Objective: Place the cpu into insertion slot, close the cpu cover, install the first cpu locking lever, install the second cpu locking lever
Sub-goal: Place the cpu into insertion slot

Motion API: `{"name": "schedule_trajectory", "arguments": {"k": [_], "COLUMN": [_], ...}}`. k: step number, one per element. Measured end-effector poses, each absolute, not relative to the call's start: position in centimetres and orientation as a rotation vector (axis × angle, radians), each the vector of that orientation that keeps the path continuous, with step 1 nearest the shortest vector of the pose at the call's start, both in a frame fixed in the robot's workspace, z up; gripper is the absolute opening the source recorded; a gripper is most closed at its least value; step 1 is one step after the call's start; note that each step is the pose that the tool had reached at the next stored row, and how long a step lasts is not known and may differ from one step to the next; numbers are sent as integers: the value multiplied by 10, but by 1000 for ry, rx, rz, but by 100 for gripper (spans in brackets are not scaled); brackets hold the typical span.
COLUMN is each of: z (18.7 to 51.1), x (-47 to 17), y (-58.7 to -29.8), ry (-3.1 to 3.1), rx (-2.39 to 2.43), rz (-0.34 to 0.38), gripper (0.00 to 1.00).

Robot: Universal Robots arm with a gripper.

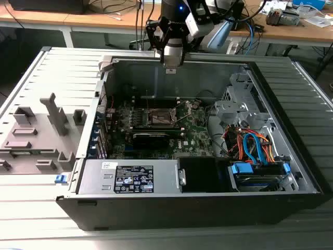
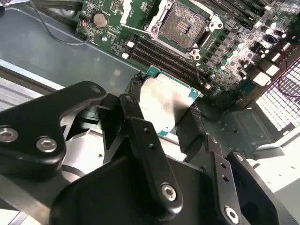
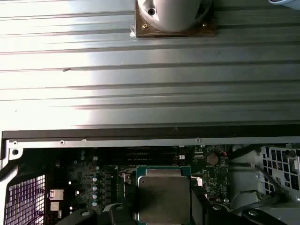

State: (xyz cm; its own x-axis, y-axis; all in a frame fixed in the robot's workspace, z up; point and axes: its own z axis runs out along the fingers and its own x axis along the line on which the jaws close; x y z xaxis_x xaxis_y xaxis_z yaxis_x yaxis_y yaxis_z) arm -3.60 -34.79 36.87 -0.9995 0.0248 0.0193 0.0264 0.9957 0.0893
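Computer case (image 1: 156, 83), jaws clamping cpu (image 2: 165, 102), sides hidden

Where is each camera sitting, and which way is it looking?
Exterior view: off the arm, above the computer case, looking down into it; the gripper hangs near the case's far edge.
Second wrist view: rides the arm, looking past the fingers clamping the cpu toward the insertion slot.
First wrist view: rides the arm, looking over the cpu at the motherboard and ribbed table; finger parts show.
Shared: both wrist views show the held cpu; exterior and second wrist views show the slot.
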Motion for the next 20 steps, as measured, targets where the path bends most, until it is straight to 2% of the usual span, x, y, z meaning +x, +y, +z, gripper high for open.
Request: {"name": "schedule_trajectory", "arguments": {"k": [20], "z": [365], "x": [-36], "y": [-349], "ry": [-3120], "rx": [-40], "rz": [-140], "gripper": [55]}}
